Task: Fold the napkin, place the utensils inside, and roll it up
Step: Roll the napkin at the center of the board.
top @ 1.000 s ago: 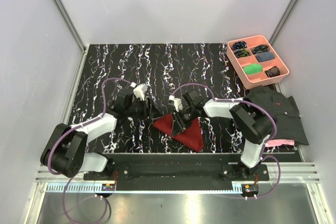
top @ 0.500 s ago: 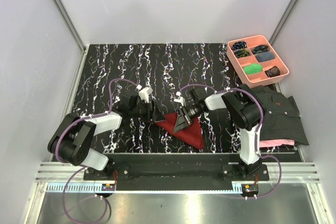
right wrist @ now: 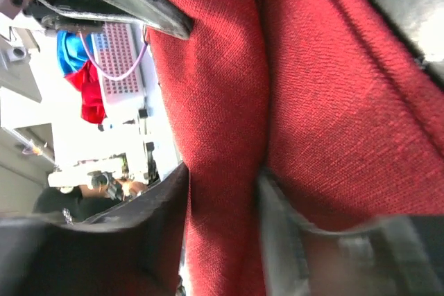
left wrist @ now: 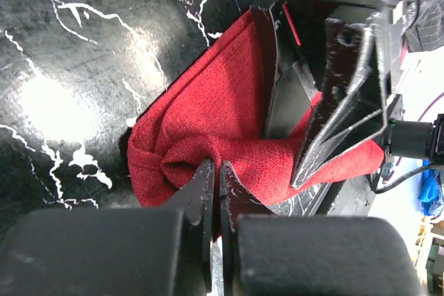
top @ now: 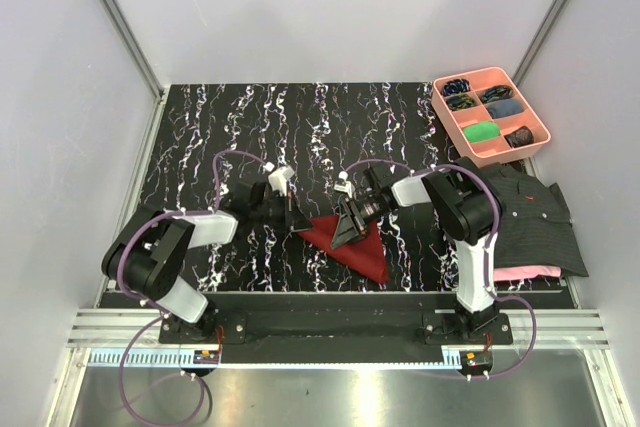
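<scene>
The napkin (top: 362,252) is lying folded into a maroon triangle on the black marbled table (top: 220,127). It is sitting near the front edge, between the 2 arms, with 1 point aiming at the left arm. Both arms are reaching in low over it from opposite sides.

The left gripper (top: 296,221) is sitting at the cloth's left point. Seen from its wrist, its fingers (left wrist: 198,195) are pressing almost together with only a thin slit between them. They are pinching a bunched fold of the red fabric, which is puckering up right at their tips.

The right gripper (top: 346,229) is resting on the napkin's upper edge, just beside the left one, the 2 nearly meeting tip to tip. Its jaws are standing partly apart, straddling a ridge of the cloth. In its own wrist view red fabric is filling the gap between the 2 fingers (right wrist: 156,220), but I cannot tell whether they are squeezing it or merely sitting either side of it.

Over at the far right corner a pink tray (top: 450,119), divided into compartments, is holding small dark, blue and green items. In front of it a dark striped shirt (top: 525,209) is lying spread out, well apart from the napkin. A pink cloth (top: 530,272) is peeking out from under the shirt's near edge.
</scene>
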Controlling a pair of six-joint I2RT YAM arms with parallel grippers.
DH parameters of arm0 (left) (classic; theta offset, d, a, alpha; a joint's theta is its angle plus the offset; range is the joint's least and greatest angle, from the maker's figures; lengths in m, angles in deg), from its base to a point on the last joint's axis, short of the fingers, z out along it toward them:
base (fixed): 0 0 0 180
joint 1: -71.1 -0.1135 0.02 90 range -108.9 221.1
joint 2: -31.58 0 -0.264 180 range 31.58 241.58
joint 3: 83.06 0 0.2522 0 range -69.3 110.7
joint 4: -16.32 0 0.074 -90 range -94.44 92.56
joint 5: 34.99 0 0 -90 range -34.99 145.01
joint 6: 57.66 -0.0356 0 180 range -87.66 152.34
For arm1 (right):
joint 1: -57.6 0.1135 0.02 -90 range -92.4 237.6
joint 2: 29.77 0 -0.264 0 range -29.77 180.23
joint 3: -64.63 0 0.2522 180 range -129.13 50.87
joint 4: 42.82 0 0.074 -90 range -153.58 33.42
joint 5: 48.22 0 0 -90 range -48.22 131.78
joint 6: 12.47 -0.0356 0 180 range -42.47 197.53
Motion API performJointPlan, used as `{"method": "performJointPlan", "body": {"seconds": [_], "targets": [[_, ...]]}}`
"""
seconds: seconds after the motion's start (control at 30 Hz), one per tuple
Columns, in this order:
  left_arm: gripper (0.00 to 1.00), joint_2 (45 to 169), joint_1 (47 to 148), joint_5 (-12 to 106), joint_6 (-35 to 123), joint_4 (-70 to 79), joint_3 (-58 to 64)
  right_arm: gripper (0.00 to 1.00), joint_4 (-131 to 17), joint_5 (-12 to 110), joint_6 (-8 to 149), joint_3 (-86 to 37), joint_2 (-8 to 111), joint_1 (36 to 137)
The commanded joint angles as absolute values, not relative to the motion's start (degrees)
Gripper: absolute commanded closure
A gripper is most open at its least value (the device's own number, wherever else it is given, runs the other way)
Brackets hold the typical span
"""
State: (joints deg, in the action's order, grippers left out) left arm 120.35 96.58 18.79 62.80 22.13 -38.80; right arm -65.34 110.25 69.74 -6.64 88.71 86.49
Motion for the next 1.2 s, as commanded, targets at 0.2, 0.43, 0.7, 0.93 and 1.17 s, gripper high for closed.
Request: {"method": "performJointPlan", "body": {"seconds": [0.2,0.43,0.7,0.93,1.17], "targets": [[1.0,123.33,96.86,19.24,62.74,10.74,-30.72,0.31,-68.27,85.15,68.83,-8.81,70.88,86.08],[1.0,126.59,96.15,18.19,65.29,8.63,-29.13,0.29,-71.96,59.65,73.84,-6.79,60.59,98.62],[1.0,129.05,94.75,17.22,65.39,7.92,-27.91,0.3,-71.26,38.45,75.16,-5.12,60.66,112.7],[1.0,130.37,94.22,17.31,64.86,6.78,-26.59,0.32,-71.08,36.42,76.22,-5.2,64.18,117.28],[1.0,130.63,94.04,16.87,64.86,6.69,-26.06,0.36,-71.09,32.48,74.73,-4.24,67.7,117.63]]}}
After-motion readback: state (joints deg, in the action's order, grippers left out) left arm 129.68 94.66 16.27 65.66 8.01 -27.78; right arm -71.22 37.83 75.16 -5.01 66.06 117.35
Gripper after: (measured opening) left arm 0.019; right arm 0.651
